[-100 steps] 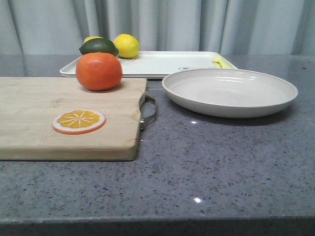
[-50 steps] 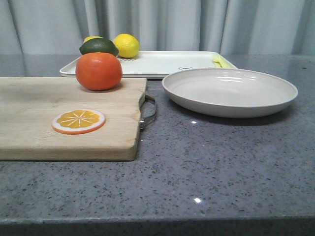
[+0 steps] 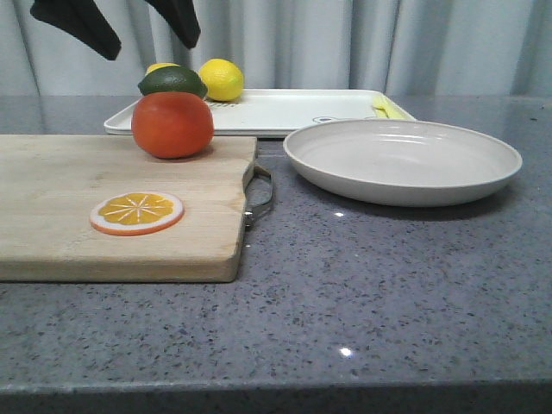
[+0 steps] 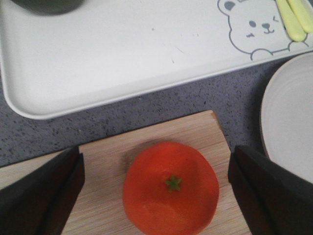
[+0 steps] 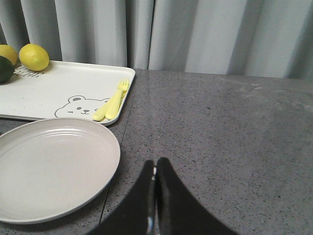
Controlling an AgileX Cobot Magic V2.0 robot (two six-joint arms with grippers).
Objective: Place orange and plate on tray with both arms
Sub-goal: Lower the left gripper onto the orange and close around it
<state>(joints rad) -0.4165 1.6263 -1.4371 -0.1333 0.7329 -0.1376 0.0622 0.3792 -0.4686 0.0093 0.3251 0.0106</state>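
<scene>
Item 1, left gripper (image 3: 116, 24): we see only its two dark fingertips at the top edge of the front view, the rest cut off. They stand wide apart, high above the orange (image 3: 172, 124). From the left wrist, the fingers (image 4: 41, 196) flank the fruit on either side without touching it.

Item 2, right gripper (image 5: 155, 193): out of the front view. In its own wrist view the two fingers are pressed together, holding nothing, over bare grey countertop (image 5: 220, 132) just beside the plate (image 5: 49, 169).

Item 3, orange: sits at the far corner of the wooden cutting board (image 3: 52, 198), stem up, partly masking the tray's near left rim.

Item 4, plate: empty, on the counter right of the board, its far rim overlapping the tray (image 3: 285, 110) in the front view; whether the two touch we cannot tell.

Item 5, tray: behind board and plate. Carries a printed bear face (image 4: 257, 27) and pale yellow cutlery (image 5: 111, 105) near its right end.

Item 6, fruit at the tray's left end: a lemon (image 3: 222, 79), a dark green fruit (image 3: 172, 81), and a second yellow one (image 3: 160, 67) mostly hidden behind it.

Item 7, orange slice (image 3: 137, 212): flat on the board, nearer us.

Item 8, board handle (image 3: 261, 194): metal loop, facing the plate.
</scene>
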